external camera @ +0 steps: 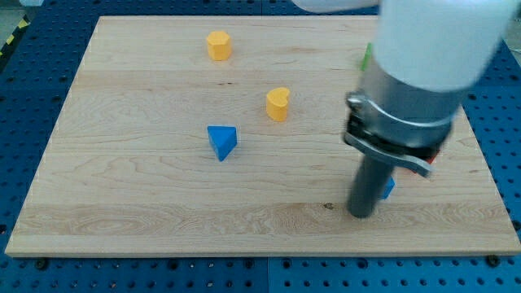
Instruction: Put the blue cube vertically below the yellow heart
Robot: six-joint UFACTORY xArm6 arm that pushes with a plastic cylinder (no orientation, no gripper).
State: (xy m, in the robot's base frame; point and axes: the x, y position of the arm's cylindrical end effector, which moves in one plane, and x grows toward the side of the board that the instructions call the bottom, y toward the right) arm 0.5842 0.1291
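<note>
Worktop is a pale wood board w/ visible straight grain and a small dark knot near the rod, sitting on a blue perforated metal base.

Arm comes in from the view's top right: fat white smooth housing, then a grey cylindrical section w/ a black clamp ring, then the straight dark rod. No claw on this rig, so no spread or pinched state to give, just the rod. My tip is down on the board, right half, toward the view's bottom.

Blue cube: mostly hidden behind the rod; only a small blue corner shows just to the right of it. Looks touching or all but touching the rod; can't tell which. Shape can't really be confirmed from that sliver.

Yellow heart: matte block, notch on top, sits mid-board, up and to the left of the tip, well apart from it. The blue sliver lies lower than the heart and well off to its right.

Other blocks:
- Blue triangular block, sharp edges, point toward the view's bottom, left of and slightly below the heart, near it but not touching.
- Yellow block near the view's top, faceted sides, looks roughly hexagonal, not certain.
- Green sliver at the arm's left edge, shape hidden.
- Red bit peeking out under the clamp at right, shape hidden.
</note>
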